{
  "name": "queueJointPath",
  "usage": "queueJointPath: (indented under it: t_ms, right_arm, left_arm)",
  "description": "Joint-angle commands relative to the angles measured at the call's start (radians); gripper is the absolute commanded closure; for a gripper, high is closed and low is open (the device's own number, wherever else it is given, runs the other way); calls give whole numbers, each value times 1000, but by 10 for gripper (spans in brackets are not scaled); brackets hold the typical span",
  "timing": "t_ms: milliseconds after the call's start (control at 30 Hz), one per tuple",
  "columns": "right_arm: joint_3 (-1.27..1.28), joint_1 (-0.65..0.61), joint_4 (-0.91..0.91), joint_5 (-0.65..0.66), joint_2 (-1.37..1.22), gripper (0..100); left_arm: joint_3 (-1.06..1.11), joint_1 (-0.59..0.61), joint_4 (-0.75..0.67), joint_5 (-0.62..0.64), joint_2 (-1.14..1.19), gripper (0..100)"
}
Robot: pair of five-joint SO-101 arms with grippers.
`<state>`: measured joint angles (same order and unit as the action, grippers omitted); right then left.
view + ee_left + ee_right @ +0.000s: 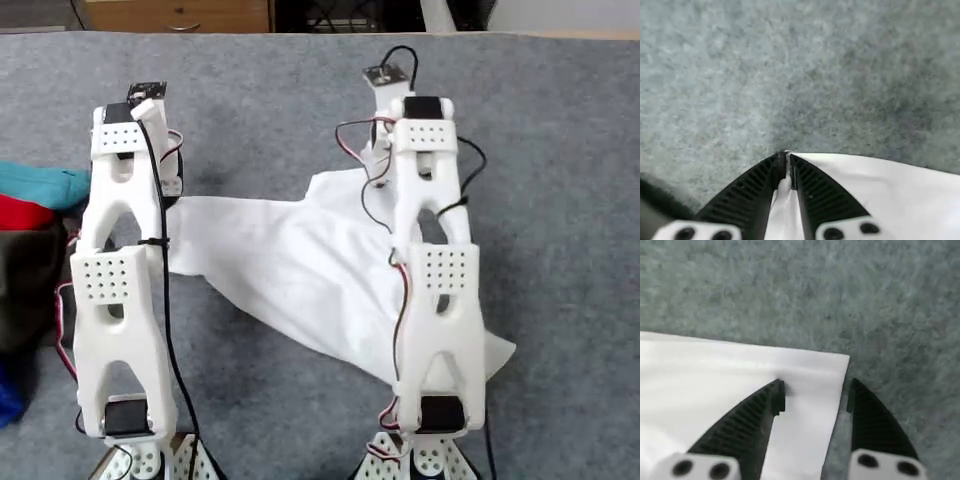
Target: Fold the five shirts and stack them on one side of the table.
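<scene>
Grey felt is spread over the bench (560, 150), and a wooden drawer front (180, 15) is seen beyond its far edge. 1 white shirt (290, 265) is laid crumpled between the 2 arms, reaching from beside the left arm to beneath the right arm. The left pincer (788, 162) is clamped on a fold at the shirt's edge, the cloth pinched between its tips. The right pincer (815, 390) is held apart at a corner of the shirt: 1 tip is set over the cloth, the other just past its edge over bare felt. A pile (30, 230) of teal, red and dark cloth is kept at the bench's left edge.
</scene>
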<state>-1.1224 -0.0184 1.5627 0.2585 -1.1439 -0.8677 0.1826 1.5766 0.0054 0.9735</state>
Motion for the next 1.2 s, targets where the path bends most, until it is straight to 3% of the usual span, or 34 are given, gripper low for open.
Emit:
queueJointPath:
  t_ms: [0,133,433,667,1167]
  right_arm:
    - [-128,17,37,23,-64,822]
    - [-265,17,89,20,-125,990]
    - [-470,35,193,23,-166,969]
    - [-507,75,203,23,-122,737]
    - [-492,21,91,-14,-197,783]
  left_arm:
    - [-5,1,-8,14,32,971]
    - [-30,1,-2,14,38,971]
    - [-21,7,-2,14,38,971]
    - [-21,10,-2,14,38,971]
    - [-21,10,-2,15,38,971]
